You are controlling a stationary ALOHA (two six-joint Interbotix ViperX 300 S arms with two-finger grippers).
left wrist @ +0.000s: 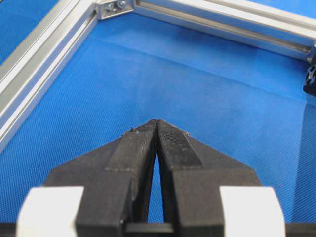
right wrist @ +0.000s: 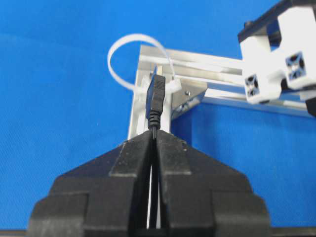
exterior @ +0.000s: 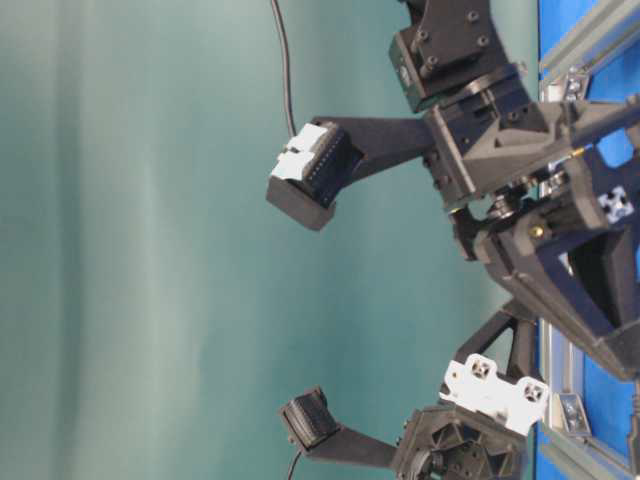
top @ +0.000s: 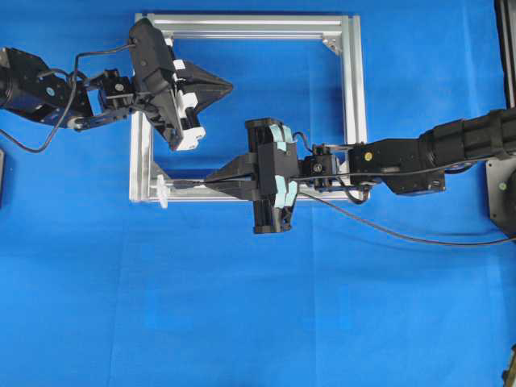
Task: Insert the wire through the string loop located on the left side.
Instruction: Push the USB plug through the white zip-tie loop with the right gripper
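Note:
The wire is a thin black cable that trails right across the blue cloth. Its plug end sticks out ahead of my right gripper, which is shut on the wire just behind the plug. The string loop is a small white ring at the frame's lower-left corner. The plug points at that corner, just right of the ring's opening. Whether it touches the loop I cannot tell. My left gripper is shut on nothing and hovers inside the frame's upper left.
The square silver aluminium frame lies on blue cloth, with metal brackets in its corners. The left gripper's white block shows at the right wrist view's upper right. A dark base stands at the right edge.

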